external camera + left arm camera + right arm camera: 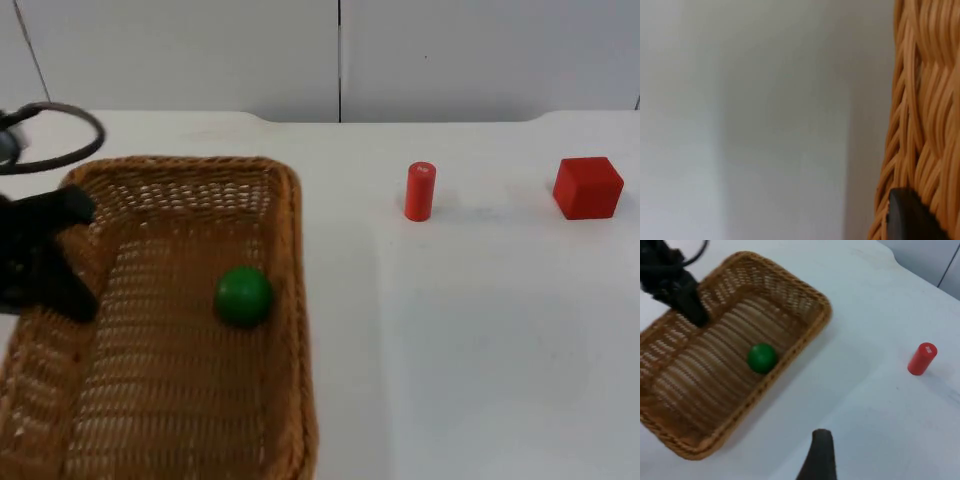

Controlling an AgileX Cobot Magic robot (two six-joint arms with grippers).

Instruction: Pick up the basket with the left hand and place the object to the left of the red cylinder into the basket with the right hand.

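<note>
Brown wicker basket (285, 300), rectangular, is held above the table's left, a green ball (243, 295) resting inside on its floor; red cylinder (420, 191) stands upright, well right of it.

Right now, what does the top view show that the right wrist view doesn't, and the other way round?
Top view alone: the red cube at the table's far right, beyond the red cylinder. Right wrist view alone: the right tool's fingertip over bare table. Both: the basket held at its rim by the left tool, with the green ball inside, and the cylinder.
</note>
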